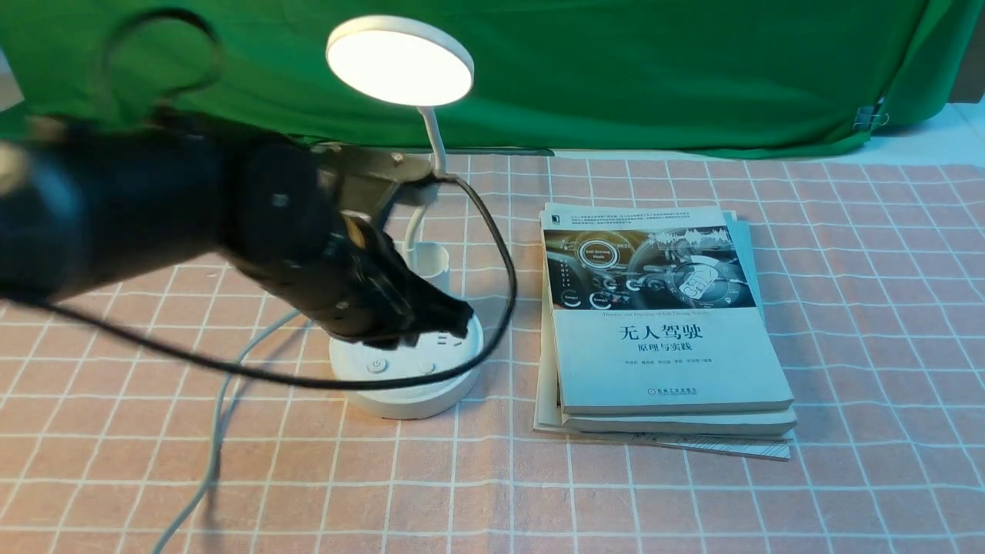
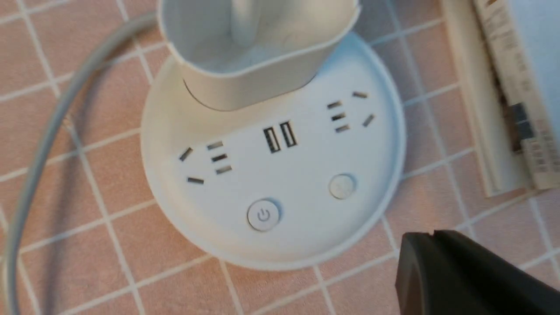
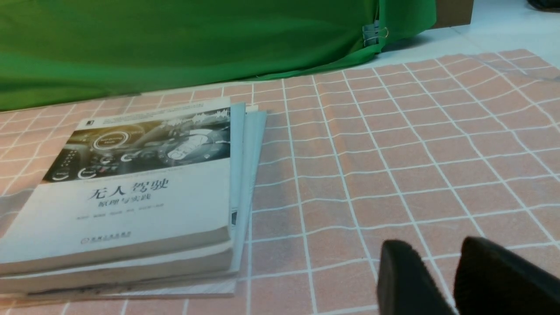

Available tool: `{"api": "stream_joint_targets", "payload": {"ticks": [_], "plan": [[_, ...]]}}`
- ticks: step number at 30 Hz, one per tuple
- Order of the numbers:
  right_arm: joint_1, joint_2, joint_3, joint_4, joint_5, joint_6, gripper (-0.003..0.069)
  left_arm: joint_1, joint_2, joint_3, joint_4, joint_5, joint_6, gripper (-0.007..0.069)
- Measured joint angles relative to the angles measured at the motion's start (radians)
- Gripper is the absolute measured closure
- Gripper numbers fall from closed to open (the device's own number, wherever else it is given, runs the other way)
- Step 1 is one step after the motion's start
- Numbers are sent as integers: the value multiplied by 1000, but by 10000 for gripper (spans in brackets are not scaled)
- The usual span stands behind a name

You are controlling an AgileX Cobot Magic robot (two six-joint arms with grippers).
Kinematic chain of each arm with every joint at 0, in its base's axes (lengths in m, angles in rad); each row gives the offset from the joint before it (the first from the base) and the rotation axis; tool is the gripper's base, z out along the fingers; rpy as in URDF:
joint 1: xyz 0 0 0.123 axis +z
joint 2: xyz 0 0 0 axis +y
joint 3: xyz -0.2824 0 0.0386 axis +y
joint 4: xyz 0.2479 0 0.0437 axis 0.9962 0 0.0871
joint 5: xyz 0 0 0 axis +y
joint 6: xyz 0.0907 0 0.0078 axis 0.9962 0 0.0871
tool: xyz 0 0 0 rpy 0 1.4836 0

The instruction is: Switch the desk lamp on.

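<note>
The white desk lamp stands left of centre on the checked cloth. Its round disc head (image 1: 399, 60) glows bright. Its round base (image 1: 408, 388) carries sockets, a power button (image 2: 263, 215) and a second round button (image 2: 342, 187); the cup holder (image 2: 258, 52) stands behind them. My left gripper (image 1: 460, 319) is shut and empty, its tip low over the base's right part. In the left wrist view the shut tip (image 2: 431, 236) lies just past the base's rim (image 2: 393, 175). My right gripper (image 3: 437, 251) shows only in its own wrist view, slightly open and empty over bare cloth.
A stack of books (image 1: 662, 323) lies right of the lamp, close to its base, and also shows in the right wrist view (image 3: 131, 188). The lamp's grey cord (image 1: 219, 408) runs toward the front left. A green backdrop (image 1: 654, 69) hangs behind.
</note>
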Motion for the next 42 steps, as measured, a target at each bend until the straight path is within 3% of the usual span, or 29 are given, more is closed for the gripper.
{"api": "stream_joint_targets", "payload": {"ticks": [9, 16, 21, 33, 36, 42], "plan": [[0, 0, 0, 0, 0, 0, 418, 0, -457, 380, -1, -183, -46, 603], [0, 0, 0, 0, 0, 0, 418, 0, -736, 536, -1, -206, -46, 603], [0, 0, 0, 0, 0, 0, 418, 0, -834, 566, 5, -204, -48, 603], [0, 0, 0, 0, 0, 0, 418, 1, -1014, 603, 209, -296, -49, 604], [0, 0, 0, 0, 0, 0, 418, 27, -1102, 659, 217, -343, -49, 605], [0, 0, 0, 0, 0, 0, 418, 208, -1356, 860, 152, -480, -49, 605]]}}
